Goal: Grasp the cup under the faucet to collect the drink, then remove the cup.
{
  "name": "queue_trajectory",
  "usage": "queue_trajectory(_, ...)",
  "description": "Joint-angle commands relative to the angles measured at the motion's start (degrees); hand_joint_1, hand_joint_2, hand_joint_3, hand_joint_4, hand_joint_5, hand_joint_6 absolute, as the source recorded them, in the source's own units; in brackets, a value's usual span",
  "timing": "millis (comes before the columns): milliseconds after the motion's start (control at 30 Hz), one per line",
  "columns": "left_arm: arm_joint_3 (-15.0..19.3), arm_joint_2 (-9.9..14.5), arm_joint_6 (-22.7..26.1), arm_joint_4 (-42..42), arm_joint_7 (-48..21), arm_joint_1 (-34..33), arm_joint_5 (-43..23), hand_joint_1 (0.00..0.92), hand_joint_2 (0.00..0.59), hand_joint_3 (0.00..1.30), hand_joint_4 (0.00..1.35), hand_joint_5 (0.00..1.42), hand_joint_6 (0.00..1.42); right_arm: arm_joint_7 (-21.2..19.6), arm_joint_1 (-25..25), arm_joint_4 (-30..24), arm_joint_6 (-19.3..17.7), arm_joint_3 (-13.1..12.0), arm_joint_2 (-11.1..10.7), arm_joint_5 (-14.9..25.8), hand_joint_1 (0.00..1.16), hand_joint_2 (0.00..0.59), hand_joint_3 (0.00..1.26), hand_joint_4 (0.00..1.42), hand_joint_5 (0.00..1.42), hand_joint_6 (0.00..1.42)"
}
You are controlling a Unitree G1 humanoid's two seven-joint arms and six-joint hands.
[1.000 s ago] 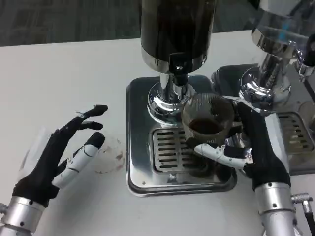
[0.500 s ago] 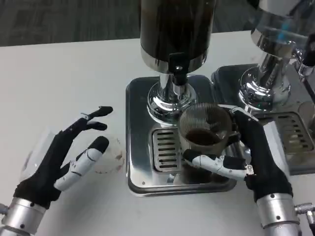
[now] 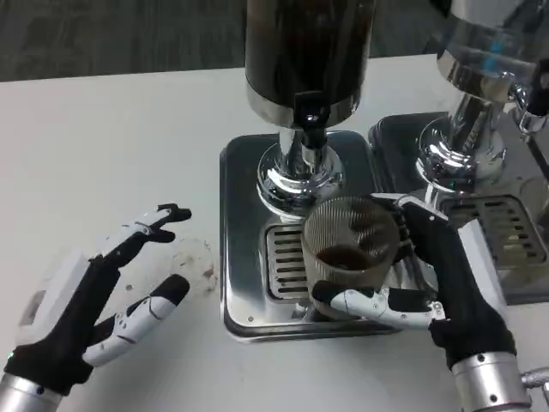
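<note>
Our left hand [image 3: 94, 287] hangs open above the white worktop [image 3: 111, 146], fingers spread. Right of it, our right hand [image 3: 420, 275] grasps the cup [image 3: 347, 249], dark drink inside, above the drip tray [image 3: 249, 215], near side of the faucet [image 3: 309, 116]. Collecting looks done; carrying it clear remains.

A white table [image 3: 103, 137] meets dark grey carpeted floor [image 3: 111, 34] beyond.

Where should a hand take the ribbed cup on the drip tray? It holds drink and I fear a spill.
Around the ribbed side wall, below the rim, coming from the right, as the right hand does on the cup. It stands upright with an open top, and the faucet and dispenser block the rear.
</note>
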Motion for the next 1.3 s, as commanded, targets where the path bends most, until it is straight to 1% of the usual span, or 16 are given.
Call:
queue_trajectory(33,-0.35,0.19,0.77,-0.34,0.33,0.74,-0.04,0.000,0.205,0.25,0.13,0.29,0.21,-0.09,-0.66,-0.14,-1.98,0.30,0.12,0.27,1.00,0.108,0.71,0.79,0.71,0.74)
queue_trajectory(100,-0.53,0.15,0.83,-0.56,0.42,0.93,0.18,0.000,0.205,0.25,0.12,0.29,0.21,-0.25,-0.91,0.31,-2.09,0.24,0.21,0.33,1.00,0.108,0.71,0.79,0.71,0.74)
queue_trajectory(233,-0.63,1.13,1.26,-2.28,0.68,1.76,1.98,0.000,0.209,0.22,0.10,0.26,0.18,0.39,-0.43,-1.58,-2.01,0.27,-0.03,0.57,1.00,0.108,0.71,0.80,0.73,0.77)
queue_trajectory(300,-0.49,1.85,1.70,-3.59,0.50,2.40,2.89,0.000,0.211,0.20,0.06,0.22,0.15,1.09,0.28,-2.81,-1.96,0.35,-0.18,0.99,1.00,0.108,0.71,0.80,0.74,0.78)
queue_trajectory(400,-0.13,3.66,2.58,-6.85,0.83,4.46,5.26,0.000,0.211,0.17,0.01,0.18,0.12,2.70,2.23,-5.48,-2.11,0.84,-0.49,1.75,1.00,0.108,0.72,0.82,0.74,0.79)
queue_trajectory(533,1.00,5.77,5.50,-13.29,2.57,8.42,10.25,0.000,0.202,0.13,0.00,0.13,0.08,4.45,4.33,-8.81,-2.09,1.74,-0.96,2.16,1.00,0.108,0.73,0.82,0.75,0.80)
queue_trajectory(600,1.18,6.14,6.62,-15.57,2.74,9.90,11.14,0.000,0.197,0.09,0.00,0.09,0.05,4.95,4.91,-9.99,-2.25,2.04,-1.32,1.93,1.00,0.108,0.73,0.82,0.76,0.81)
queue_trajectory(700,1.23,6.98,8.45,-18.85,2.35,12.24,12.43,0.000,0.190,0.01,0.00,0.00,0.00,5.88,5.44,-11.31,-2.45,2.35,-1.80,1.92,1.00,0.108,0.73,0.82,0.76,0.81)
queue_trajectory(767,1.30,7.65,9.95,-21.73,1.84,14.02,13.70,0.000,0.189,0.00,0.00,0.00,0.00,6.75,5.82,-12.01,-2.37,2.18,-2.16,2.61,1.00,0.108,0.73,0.83,0.76,0.82)
queue_trajectory(833,1.38,7.87,11.46,-24.66,1.90,15.76,15.00,0.000,0.188,0.00,0.00,0.00,0.00,8.09,6.34,-12.88,-2.56,1.71,-3.02,3.48,1.00,0.108,0.73,0.83,0.77,0.83)
queue_trajectory(933,1.62,8.13,12.83,-26.88,2.17,17.62,15.67,0.000,0.187,0.00,0.00,0.00,0.00,9.20,6.63,-13.47,-2.60,1.48,-3.55,4.21,1.00,0.108,0.73,0.83,0.77,0.83)
queue_trajectory(1033,1.58,8.43,13.89,-28.31,2.23,19.09,16.26,0.000,0.187,0.00,0.00,0.00,0.00,9.63,6.51,-12.86,-3.11,2.35,-3.41,4.32,1.00,0.108,0.73,0.83,0.77,0.84)
queue_trajectory(1133,1.88,8.81,13.94,-29.85,3.02,20.47,17.05,0.000,0.187,0.00,0.00,0.00,0.00,9.64,6.26,-12.78,-4.47,3.13,-3.93,3.21,1.00,0.108,0.74,0.84,0.78,0.85)
queue_trajectory(1200,2.44,8.99,13.80,-30.85,3.97,21.69,17.79,0.000,0.187,0.00,0.00,0.00,0.00,9.41,6.31,-13.29,-5.93,3.43,-4.98,1.39,1.00,0.108,0.74,0.84,0.78,0.86)
queue_trajectory(1300,2.71,9.29,14.07,-31.60,4.24,22.97,18.27,0.000,0.186,0.00,0.00,0.00,0.00,9.79,6.68,-13.45,-6.91,3.61,-5.66,0.90,1.00,0.108,0.74,0.85,0.79,0.86)
